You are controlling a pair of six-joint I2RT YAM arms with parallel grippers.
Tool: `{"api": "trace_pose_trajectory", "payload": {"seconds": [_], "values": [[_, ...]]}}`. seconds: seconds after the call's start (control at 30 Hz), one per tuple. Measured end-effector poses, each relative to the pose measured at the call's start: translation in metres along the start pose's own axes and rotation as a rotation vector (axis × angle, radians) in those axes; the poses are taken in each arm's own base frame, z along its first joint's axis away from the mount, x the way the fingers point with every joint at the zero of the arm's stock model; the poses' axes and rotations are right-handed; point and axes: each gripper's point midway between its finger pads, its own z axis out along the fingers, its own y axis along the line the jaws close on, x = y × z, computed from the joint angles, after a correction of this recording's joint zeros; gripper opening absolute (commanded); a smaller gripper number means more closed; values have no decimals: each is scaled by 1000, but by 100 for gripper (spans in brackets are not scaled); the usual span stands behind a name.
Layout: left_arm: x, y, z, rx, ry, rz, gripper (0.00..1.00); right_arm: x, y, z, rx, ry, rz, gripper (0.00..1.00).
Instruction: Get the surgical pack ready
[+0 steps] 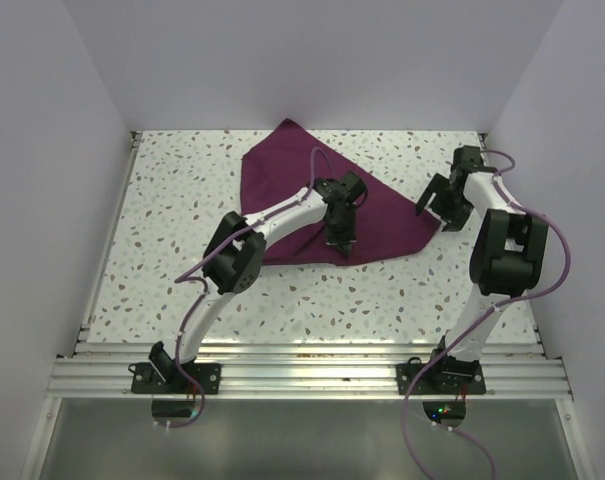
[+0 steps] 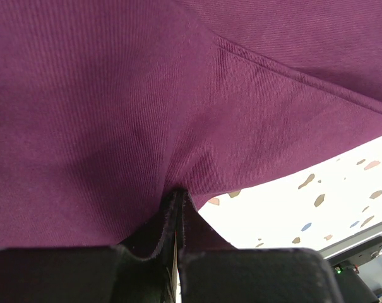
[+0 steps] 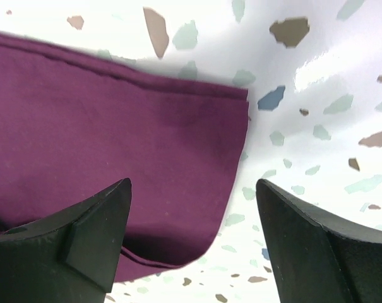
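**Cloth folded, wrapping not yet finished**

The purple cloth (image 1: 292, 185) is laid loosely folded on the speckled worktop (image 1: 172, 220), toward the back. Its near edge is pinched in the closed left gripper (image 1: 340, 243). The right gripper (image 1: 437, 205) is held wide open and empty at the cloth's right corner. No contents are seen, and anything beneath the folds is hidden.

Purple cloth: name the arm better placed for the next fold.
Left, probably. The left gripper is shut on the near edge of the purple cloth and could carry it over; the right gripper is open over the right corner, gripping nothing.
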Motion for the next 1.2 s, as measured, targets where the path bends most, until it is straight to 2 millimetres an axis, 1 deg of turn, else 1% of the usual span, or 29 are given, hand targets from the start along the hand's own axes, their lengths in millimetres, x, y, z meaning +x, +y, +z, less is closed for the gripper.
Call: {"api": "trace_pose_trajectory", "payload": {"seconds": [0.13,0.23,0.27,0.4,0.53,0.57,0.63,0.67,0.77,0.83,0.87,0.9,1.03,1.1,1.2], "values": [[0,0,0,-1,1,0,0,-7,-3,7,4,-10,11,80],[0,0,0,0,1,0,0,-8,-7,16,8,-2,22,73],[0,0,0,1,2,0,0,-9,-8,20,5,-2,25,69],[0,0,0,2,3,0,0,-10,-9,35,-9,8,16,67],[0,0,0,2,3,0,0,-15,-5,39,-34,-4,-5,61],[0,0,0,3,4,-1,0,-16,-4,39,-41,-5,-10,54],[1,0,0,3,4,-1,0,-16,-2,41,-52,-6,-22,44],[0,0,0,3,4,-1,0,-17,-1,41,-59,-9,-27,34],[1,0,0,3,4,-1,0,-17,3,43,-86,-5,-36,22],[0,0,0,4,4,-1,0,-15,6,44,-104,0,-34,11],[0,-1,0,5,3,0,0,-13,7,44,-113,3,-30,3],[0,-1,0,8,2,0,0,-12,10,44,-130,5,-23,0],[0,-2,0,10,1,1,0,-6,18,33,-163,8,2,0],[-1,-2,0,10,0,1,0,-8,28,19,-186,-16,-5,0],[-1,-2,0,10,0,1,0,-13,53,-14,-248,-76,-27,0]]}}
